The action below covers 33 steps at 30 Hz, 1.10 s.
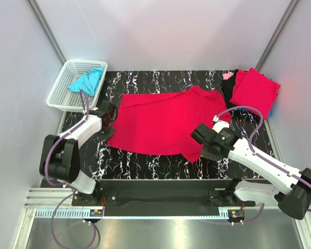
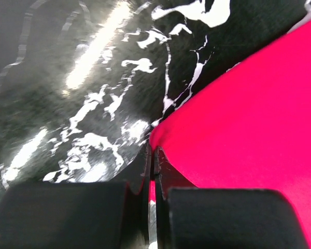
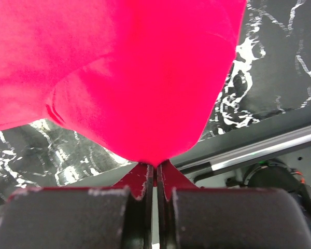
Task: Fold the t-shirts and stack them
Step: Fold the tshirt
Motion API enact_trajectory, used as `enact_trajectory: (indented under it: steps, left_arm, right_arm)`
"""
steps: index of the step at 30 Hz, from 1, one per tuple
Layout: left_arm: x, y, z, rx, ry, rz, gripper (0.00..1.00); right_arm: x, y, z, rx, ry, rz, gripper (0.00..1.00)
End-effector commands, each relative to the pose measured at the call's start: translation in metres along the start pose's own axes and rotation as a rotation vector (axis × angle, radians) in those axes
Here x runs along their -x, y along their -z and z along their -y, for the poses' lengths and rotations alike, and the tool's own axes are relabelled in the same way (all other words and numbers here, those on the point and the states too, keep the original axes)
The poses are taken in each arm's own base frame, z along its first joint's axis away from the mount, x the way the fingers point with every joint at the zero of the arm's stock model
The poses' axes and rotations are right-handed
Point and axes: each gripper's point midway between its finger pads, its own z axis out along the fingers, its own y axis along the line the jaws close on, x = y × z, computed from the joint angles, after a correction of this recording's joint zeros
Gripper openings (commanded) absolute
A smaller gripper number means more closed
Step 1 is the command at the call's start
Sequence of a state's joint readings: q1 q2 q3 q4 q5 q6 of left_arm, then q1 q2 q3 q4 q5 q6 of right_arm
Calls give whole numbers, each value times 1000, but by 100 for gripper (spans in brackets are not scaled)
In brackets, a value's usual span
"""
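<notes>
A crimson red t-shirt lies spread across the middle of the black marbled table. My left gripper is shut on its left edge, low at the table. My right gripper is shut on its near right corner and holds that corner lifted. A folded crimson shirt lies at the back right. A turquoise blue shirt lies bunched in the white basket.
The white lattice basket stands at the back left corner. A small pink and black cloth lies beside the folded shirt. The table's front rail runs just below my right gripper. Grey walls enclose the table on three sides.
</notes>
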<state>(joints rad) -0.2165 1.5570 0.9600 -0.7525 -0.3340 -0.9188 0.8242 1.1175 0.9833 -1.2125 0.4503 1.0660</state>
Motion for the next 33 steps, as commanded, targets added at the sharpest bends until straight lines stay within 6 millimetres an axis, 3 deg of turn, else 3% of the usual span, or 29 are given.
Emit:
enact_trajectory:
  steps: [1,7,12,17,22,26,33]
  left_arm:
    - [21,23,-19,19,25,92,0]
    - [35,60,-33,-38,47,168,0]
    - [36,75,-37,-74,46,182,0]
    - [38,87,-47,-74,59,208,0]
    - [36,98,-54,-90,79,218,0]
    - [41,105,-57,-98,92,240,0]
    - [59,117,-42,-120,93,252,0]
  right_arm:
    - [2,7,-15,65,-15,-5,0]
    - [-15,9,-15,108,-35,-76,0]
    - [-20,16,2,111,-83,-79,0]
    - [-12,30,25,77,-123,-33,0]
    - [-7,37,32,87,-154,-5,0]
    - [7,42,29,84,-145,41,0]
    - [42,54,16,66,-93,146,0]
